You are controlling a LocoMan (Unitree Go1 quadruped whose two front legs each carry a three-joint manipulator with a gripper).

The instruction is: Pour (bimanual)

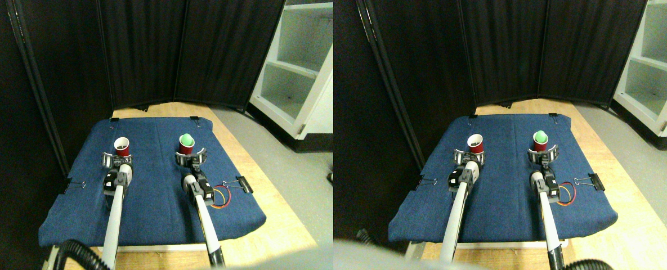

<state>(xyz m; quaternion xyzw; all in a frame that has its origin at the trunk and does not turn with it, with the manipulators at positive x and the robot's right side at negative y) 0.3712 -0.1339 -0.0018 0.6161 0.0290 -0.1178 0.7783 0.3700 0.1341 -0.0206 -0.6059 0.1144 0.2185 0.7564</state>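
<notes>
Cups [122,147] [186,143] mid-cloth [153,191], one within each gripper's [117,160] [191,157] spread jaws; grip indiscernible.

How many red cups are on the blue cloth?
2. One red cup stands at the left tool. The other red cup, with something green inside, stands at the right tool. None seem hidden.

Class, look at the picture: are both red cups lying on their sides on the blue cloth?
No: the left red cup and the right red cup both stand upright on the blue cloth.
</notes>
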